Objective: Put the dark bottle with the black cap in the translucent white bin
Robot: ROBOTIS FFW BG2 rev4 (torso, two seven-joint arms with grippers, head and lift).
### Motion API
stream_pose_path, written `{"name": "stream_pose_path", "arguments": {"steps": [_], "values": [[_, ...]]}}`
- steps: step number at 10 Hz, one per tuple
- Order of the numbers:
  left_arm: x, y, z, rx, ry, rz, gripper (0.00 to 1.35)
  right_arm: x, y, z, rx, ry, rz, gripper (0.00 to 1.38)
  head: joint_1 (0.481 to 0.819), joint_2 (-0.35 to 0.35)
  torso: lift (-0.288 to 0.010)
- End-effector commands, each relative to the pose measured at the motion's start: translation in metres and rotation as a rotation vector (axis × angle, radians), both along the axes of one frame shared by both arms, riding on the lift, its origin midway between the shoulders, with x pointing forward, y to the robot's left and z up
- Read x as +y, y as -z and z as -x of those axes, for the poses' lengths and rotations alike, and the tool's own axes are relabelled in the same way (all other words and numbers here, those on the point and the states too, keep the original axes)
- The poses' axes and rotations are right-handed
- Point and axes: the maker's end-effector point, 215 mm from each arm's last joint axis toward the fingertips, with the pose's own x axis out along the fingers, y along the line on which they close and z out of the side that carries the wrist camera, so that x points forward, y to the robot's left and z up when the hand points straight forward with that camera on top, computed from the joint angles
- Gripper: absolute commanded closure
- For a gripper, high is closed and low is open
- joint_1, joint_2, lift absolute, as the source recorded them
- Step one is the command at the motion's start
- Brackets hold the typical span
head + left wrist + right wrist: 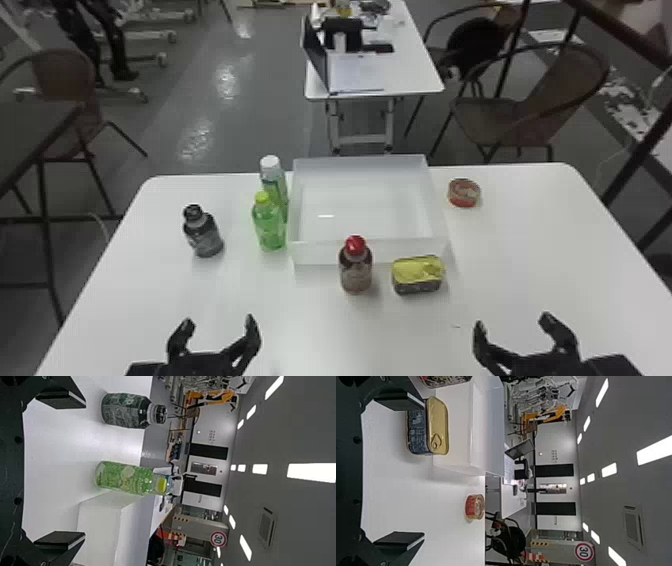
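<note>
The dark bottle (204,237) stands upright at the table's (135,295) left, apart from the bin (315,253). The left gripper (219,325) and right gripper (512,325) are at the near side, fingers spread wide.

One high view, two low
</note>
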Motion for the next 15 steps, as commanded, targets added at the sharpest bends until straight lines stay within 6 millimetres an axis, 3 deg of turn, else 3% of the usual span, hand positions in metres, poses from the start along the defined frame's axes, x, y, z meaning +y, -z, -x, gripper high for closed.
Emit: {"name": "stream_pose_path", "arguments": {"steps": [1, 6, 8, 11, 15], "values": [[0.000, 0.000, 0.000, -0.002, 0.000, 0.003, 0.14, 0.001, 0.000, 0.000, 0.000, 0.001, -0.005, 0.14, 0.695, 0.076, -0.034], [-0.004, 0.005, -0.003, 0.006, 0.005, 0.009, 0.14, 0.001, 0.002, 0.001, 0.004, 0.003, -0.013, 0.14, 0.695, 0.074, -0.034], [-0.003, 0.014, -0.016, 0.025, 0.013, 0.005, 0.13, 0.001, 0.002, 0.001, 0.004, 0.004, -0.016, 0.14, 0.695, 0.070, -0.034], [0.010, 0.029, -0.056, 0.050, 0.048, -0.020, 0.13, 0.005, 0.002, -0.001, 0.004, -0.002, -0.024, 0.14, 0.695, 0.072, -0.034], [0.052, 0.048, -0.107, 0.124, 0.053, -0.114, 0.13, 0.013, 0.006, 0.000, 0.013, -0.027, -0.036, 0.14, 0.695, 0.118, -0.034]]}}
